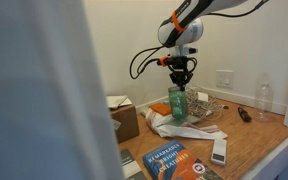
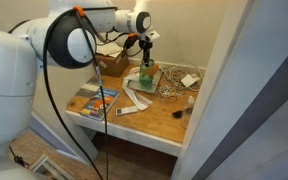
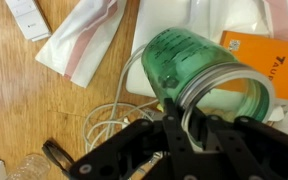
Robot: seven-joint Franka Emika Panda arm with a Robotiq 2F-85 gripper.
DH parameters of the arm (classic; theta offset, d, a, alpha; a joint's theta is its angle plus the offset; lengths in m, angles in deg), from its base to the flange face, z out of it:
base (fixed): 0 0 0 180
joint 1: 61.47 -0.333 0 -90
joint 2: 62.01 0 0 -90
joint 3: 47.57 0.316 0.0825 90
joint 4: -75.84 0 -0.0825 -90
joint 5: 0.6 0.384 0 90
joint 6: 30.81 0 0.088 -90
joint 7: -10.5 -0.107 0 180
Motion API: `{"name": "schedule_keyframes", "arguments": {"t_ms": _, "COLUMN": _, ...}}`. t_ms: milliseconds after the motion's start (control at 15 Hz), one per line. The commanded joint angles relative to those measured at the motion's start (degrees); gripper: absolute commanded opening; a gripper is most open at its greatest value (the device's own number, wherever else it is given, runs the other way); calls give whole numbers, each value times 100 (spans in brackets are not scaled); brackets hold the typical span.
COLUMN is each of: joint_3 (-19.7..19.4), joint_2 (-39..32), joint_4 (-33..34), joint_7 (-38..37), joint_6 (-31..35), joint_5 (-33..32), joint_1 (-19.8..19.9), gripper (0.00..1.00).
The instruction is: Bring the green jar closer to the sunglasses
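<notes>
- My tool (image 3: 184, 125) was almost closed, its fingers pinching the rim of the green jar (image 3: 199, 65).
- The jar was translucent green glass with a silvery band at its mouth.
- It was upright near the middle of the counter (image 1: 269, 130), well apart from the sunglasses (image 1: 244, 114).

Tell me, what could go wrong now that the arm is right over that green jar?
The gripper meets the green jar only at its rim, so the jar may slip or tip when moved. A loose white cable lies beside the jar and could snag or get dragged along. The clear bottle stands near the sunglasses, so an overshoot might knock it over.
</notes>
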Motion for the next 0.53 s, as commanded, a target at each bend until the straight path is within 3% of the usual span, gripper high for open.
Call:
{"name": "schedule_keyframes", "arguments": {"t_ms": 0, "joint_3": 127, "joint_2": 858, "joint_4": -1379, "joint_7": 40, "joint_6": 652, "joint_5": -57, "joint_1": 50, "gripper": 3}}
{"name": "schedule_keyframes", "arguments": {"t_ms": 467, "joint_3": 81, "joint_2": 2120, "joint_4": -3244, "joint_7": -29, "joint_6": 2026, "joint_5": -28, "joint_1": 138, "gripper": 3}}
